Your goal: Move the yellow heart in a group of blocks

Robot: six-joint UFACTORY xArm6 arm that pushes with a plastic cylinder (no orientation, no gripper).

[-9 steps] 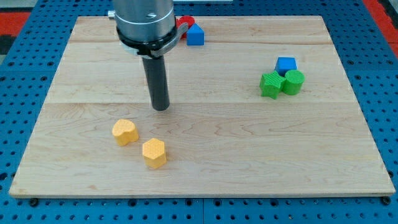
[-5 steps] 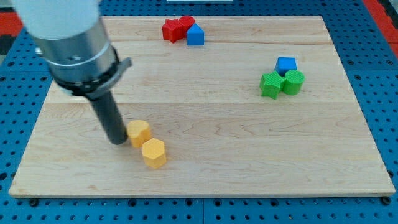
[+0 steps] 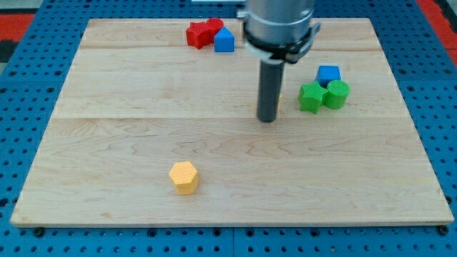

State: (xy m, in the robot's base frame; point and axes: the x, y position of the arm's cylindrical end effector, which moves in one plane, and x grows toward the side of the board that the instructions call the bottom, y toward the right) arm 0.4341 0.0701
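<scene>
On the pale wooden board (image 3: 107, 86), built of long planks laid side by side, our tip (image 3: 267, 120) rests right of centre, nearer the board's right edge than its left. The board lies on a blue perforated bench (image 3: 28, 107) whose holes show past all four edges, and red perforated panels (image 3: 18, 11) sit beyond the bench's top corners.

Our arm carries no hand. It ends in a straight dark rod (image 3: 268, 89) under a grey metal collar (image 3: 278, 25), so we have nothing to spread, press together or pinch.

We cannot make out the yellow heart clearly. Only a thin yellow sliver (image 3: 280, 98) peeks out at the rod's right side, above our tip in the view, and the rod hides the rest. It sits just left of the green star-like block (image 3: 311, 97). That block touches a green cylinder (image 3: 337, 93), and a blue cube (image 3: 328, 73) stands right behind the pair, toward the right edge.

Near the top edge, two red blocks (image 3: 202, 33) and a blue wedge-shaped block (image 3: 224, 40) huddle together. A yellow hexagonal block (image 3: 184, 177) stands alone toward the bottom edge, left of centre, well apart from our tip.
</scene>
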